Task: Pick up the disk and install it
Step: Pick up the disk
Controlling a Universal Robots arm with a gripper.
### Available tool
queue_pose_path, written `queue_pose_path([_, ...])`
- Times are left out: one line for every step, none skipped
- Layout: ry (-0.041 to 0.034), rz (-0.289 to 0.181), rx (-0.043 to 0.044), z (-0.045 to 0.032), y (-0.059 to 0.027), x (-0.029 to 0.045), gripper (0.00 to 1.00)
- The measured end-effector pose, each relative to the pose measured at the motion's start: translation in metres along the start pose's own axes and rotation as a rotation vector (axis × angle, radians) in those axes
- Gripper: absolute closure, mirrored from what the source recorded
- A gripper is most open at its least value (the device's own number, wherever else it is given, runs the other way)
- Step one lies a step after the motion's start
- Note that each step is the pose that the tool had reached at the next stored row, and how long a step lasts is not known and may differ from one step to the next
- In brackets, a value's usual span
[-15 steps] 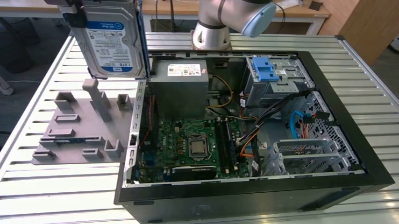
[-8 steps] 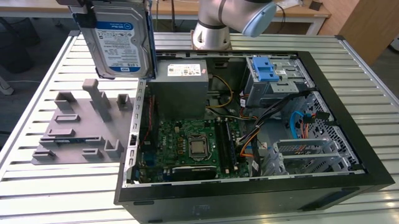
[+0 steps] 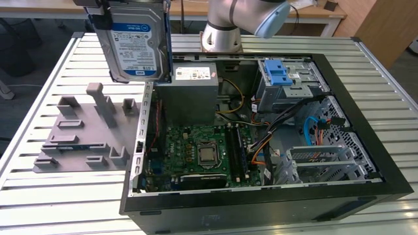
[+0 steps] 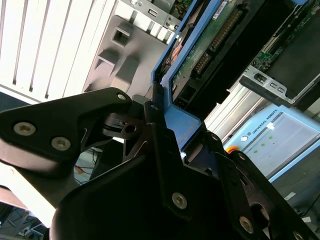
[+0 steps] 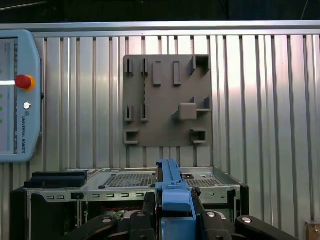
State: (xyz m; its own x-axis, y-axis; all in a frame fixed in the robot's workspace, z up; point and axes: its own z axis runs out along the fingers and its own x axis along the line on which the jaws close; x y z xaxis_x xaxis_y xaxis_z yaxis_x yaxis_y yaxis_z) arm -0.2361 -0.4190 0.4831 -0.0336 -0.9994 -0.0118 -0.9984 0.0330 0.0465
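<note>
The gripper [image 5: 174,201] is closed on the disk [image 3: 136,41]. In both wrist views its black fingers [image 4: 115,122] press on either side of the blue carrier frame [image 5: 169,175].

The disk hangs upright in the air, well clear of the slatted table [image 3: 52,196]. Its white-and-blue label faces the exterior camera. In the exterior view it sits above the rear corner of the computer case [image 3: 261,208], on the exterior view's left. It touches neither the case nor the grey fixture plate [image 3: 85,132]. How far it stands out from the case wall cannot be told. The second wrist view shows the disk's green circuit-board side and its connectors.

The case lies open side up on the table. Contents in the exterior view:
- A grey power supply box [image 3: 189,98] with a white sticker is at the back, toward the exterior view's left.
- A green motherboard [image 3: 189,142] lies in front of the box, with the processor socket [image 3: 207,155] near its middle.
- A grey drive cage [image 3: 297,88] with a blue latch [image 3: 277,73] is at the back, on the exterior view's right.
- A blue cable [image 3: 312,128] and loose wires run in front of that cage.
- A second metal cage [image 3: 323,164] stands at the front, on the exterior view's right.

The fixture plate lies flat on the table just beside the case, and raised blocks and slots cover its surface. In the first wrist view a teach pendant [image 5: 17,100] with a red button lies on the table. The robot arm's base [image 3: 222,29] stands behind the case.
</note>
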Motion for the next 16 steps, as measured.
queue_pose_path([0.0000,0.000,0.0000,0.0000,-0.0022,-0.0001,0.64])
queue_pose_path([0.0000,0.000,0.0000,-0.0001,-0.0045,-0.0001,0.64])
queue_pose_path([0.0000,0.000,0.0000,-0.0002,-0.0067,-0.0002,0.64])
queue_pose_path([-0.0001,0.000,0.0001,-0.0002,-0.0090,-0.0003,0.64])
queue_pose_path([0.0001,0.000,0.0000,-0.0003,-0.0113,-0.0004,0.64])
queue_pose_path([0.0001,0.000,0.0000,-0.0004,-0.0136,-0.0005,0.64])
queue_pose_path([0.0000,0.000,0.0000,-0.0004,-0.0160,-0.0005,0.64])
queue_pose_path([0.0000,0.000,0.0000,-0.0005,-0.0182,-0.0006,0.64])
queue_pose_path([0.0000,0.000,0.0000,-0.0005,-0.0206,-0.0007,0.64])
queue_pose_path([0.0000,0.000,0.0000,-0.0006,-0.0229,-0.0008,0.64])
queue_pose_path([-0.0001,0.000,0.0001,-0.0006,-0.0252,-0.0008,0.64])
queue_pose_path([0.0000,0.000,0.0000,-0.0007,-0.0276,-0.0009,0.64])
queue_pose_path([0.0001,0.000,0.0000,-0.0008,-0.0298,-0.0010,0.64])
queue_pose_path([0.0000,0.000,0.0000,-0.0008,-0.0320,-0.0011,0.64])
queue_pose_path([0.0000,0.000,0.0000,-0.0008,-0.0343,-0.0011,0.64])
queue_pose_path([0.0000,0.000,0.0000,-0.0008,-0.0362,-0.0012,0.64])
